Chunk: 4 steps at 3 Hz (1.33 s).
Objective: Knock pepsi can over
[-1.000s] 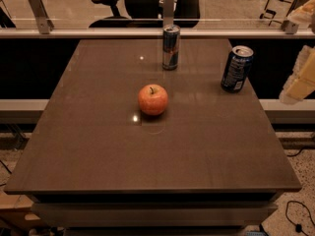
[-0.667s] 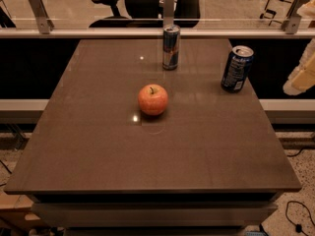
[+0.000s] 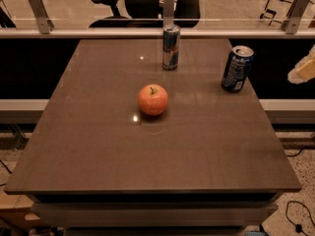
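The pepsi can [image 3: 236, 69], dark blue with white lettering and a silver top, stands upright near the right edge of the brown table [image 3: 147, 151]. A taller slim silver-blue-red can [image 3: 171, 47] stands upright at the table's back middle. My gripper [image 3: 303, 69] shows only as a pale blurred shape at the right edge of the camera view, off the table and to the right of the pepsi can, apart from it.
A red apple [image 3: 153, 100] sits near the table's middle, left of and nearer than the pepsi can. A glass railing with metal posts [image 3: 169, 4] runs behind the table. Office chairs stand beyond it.
My gripper has drifted further right, so less of it shows at the right edge. The cans and apple have not moved.
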Each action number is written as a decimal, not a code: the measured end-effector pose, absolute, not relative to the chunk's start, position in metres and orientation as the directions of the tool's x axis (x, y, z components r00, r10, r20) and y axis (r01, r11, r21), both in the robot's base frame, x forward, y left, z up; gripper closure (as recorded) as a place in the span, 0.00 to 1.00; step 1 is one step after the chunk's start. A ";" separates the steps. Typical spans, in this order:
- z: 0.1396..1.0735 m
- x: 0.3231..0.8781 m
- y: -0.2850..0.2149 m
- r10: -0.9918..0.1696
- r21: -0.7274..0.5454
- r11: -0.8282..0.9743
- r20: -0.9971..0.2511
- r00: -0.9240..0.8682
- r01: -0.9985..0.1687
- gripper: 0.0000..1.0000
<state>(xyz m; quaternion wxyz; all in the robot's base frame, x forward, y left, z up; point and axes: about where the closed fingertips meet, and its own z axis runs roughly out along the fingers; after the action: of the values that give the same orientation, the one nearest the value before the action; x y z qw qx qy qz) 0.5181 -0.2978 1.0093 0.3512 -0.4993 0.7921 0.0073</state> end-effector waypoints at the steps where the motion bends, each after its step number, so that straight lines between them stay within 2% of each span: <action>1: 1.001 0.527 -0.306 -0.729 -0.309 0.531 -0.642 -0.239 -0.789 0.00; 4: 0.970 0.571 -0.325 -0.502 -0.195 0.583 -0.849 -0.162 -0.789 0.00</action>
<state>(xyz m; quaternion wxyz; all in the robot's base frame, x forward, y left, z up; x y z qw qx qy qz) 0.5710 -0.3250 0.9696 0.4825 -0.4318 0.7475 0.1484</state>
